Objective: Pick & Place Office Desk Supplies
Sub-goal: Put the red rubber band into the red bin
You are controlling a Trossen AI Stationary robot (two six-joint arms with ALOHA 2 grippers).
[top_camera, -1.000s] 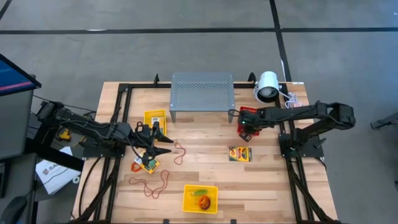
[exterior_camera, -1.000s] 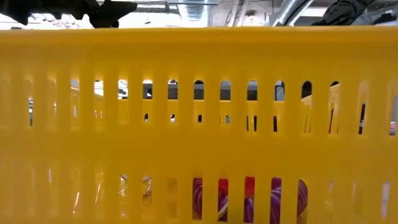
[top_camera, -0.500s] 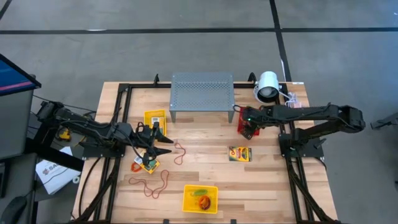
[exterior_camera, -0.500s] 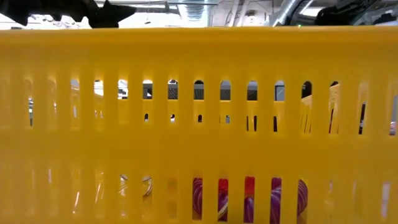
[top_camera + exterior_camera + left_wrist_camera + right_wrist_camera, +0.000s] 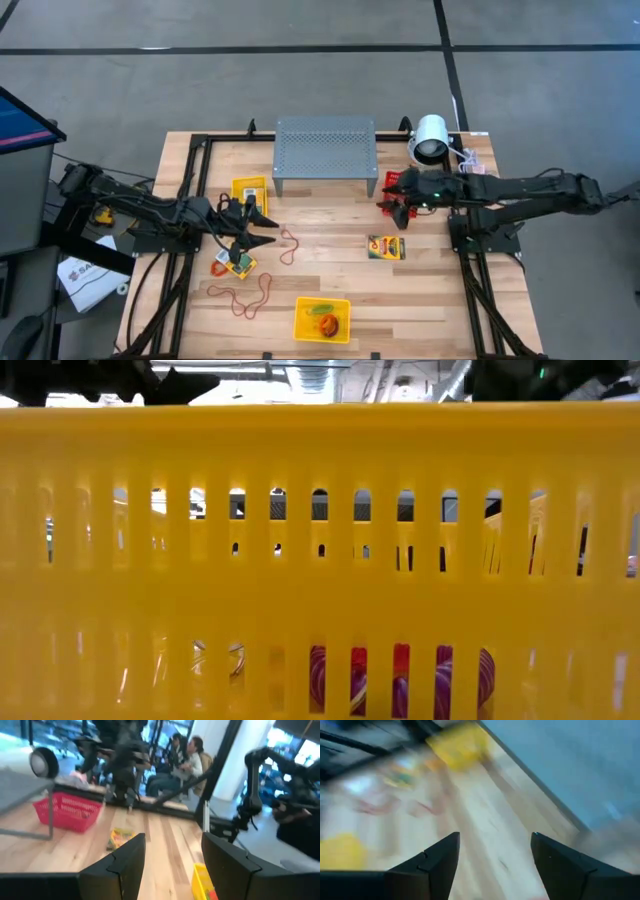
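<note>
Both arms raised, outstretched; right end effector (image 5: 397,198) open above red basket (image 5: 392,186).

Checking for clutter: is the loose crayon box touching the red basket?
Apart. High view shows bare wood between the crayon box and the red basket.

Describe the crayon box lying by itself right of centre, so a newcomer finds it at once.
Start at the grey perforated stand at the table's far edge, then move toward the near edge and right, past the red basket. The crayon box lies flat on bare wood, alone, unlike the boxes on the left.
</note>
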